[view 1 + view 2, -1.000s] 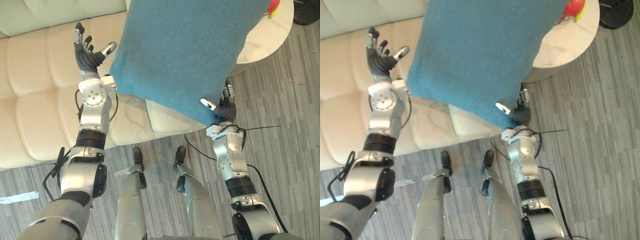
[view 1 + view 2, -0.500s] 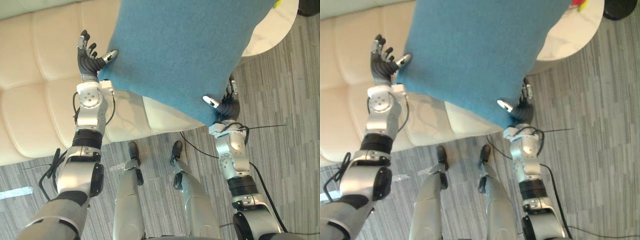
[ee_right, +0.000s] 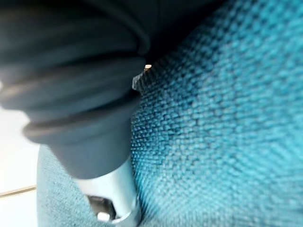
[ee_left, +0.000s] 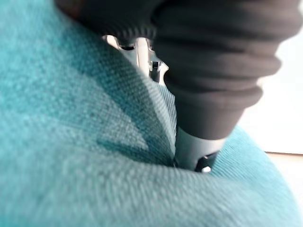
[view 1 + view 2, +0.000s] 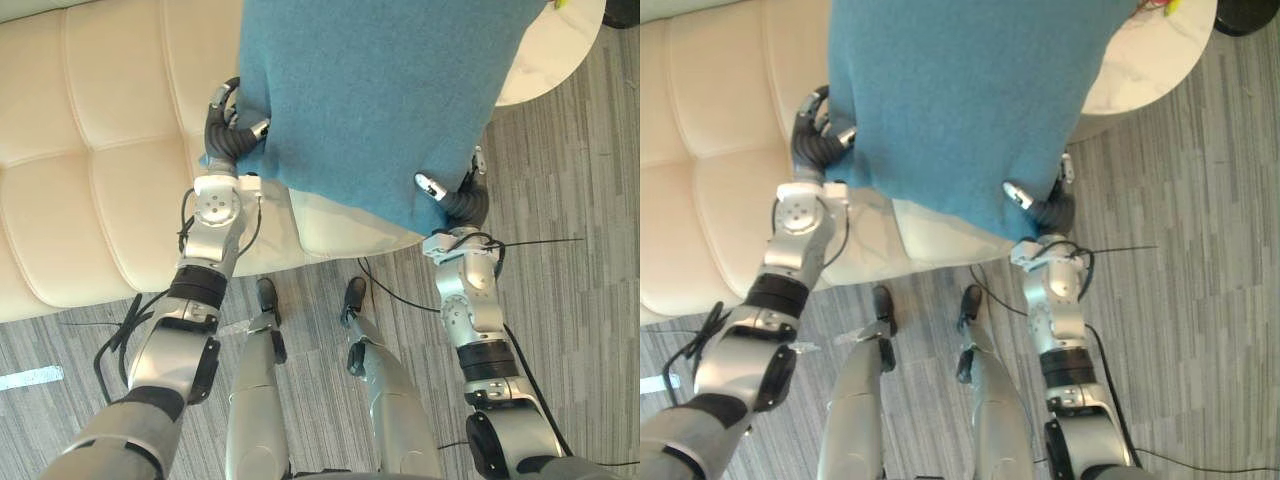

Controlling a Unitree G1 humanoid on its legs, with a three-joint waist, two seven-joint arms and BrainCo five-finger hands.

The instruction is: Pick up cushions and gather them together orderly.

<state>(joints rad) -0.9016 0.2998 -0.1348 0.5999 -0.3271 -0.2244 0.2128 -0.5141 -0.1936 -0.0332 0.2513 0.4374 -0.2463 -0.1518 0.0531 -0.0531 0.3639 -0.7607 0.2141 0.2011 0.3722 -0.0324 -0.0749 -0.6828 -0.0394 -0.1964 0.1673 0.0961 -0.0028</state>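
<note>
A large blue cushion [image 5: 370,90] rests on the sofa, jutting over its front edge, seen from above in the eye views. My left hand [image 5: 228,135] is at its lower left corner with fingers curled round the edge. In the left wrist view a finger [image 4: 191,151] presses into the blue cloth [image 4: 71,156]. My right hand [image 5: 460,200] is starting to close on the lower right corner, thumb on the near face and fingers behind. The right wrist view shows the blue weave [image 3: 222,132] close against that hand [image 3: 113,194].
A cream leather sofa [image 5: 100,150] runs across the left and under the cushion. A round white table [image 5: 555,60] stands at the upper right with a red and yellow thing [image 5: 1155,5] on it. Grey striped carpet [image 5: 580,320] covers the floor.
My left hand, open and apart from the cushion before, has moved right and closed on the cushion's lower left edge. The right hand stayed at its corner and is starting to close.
</note>
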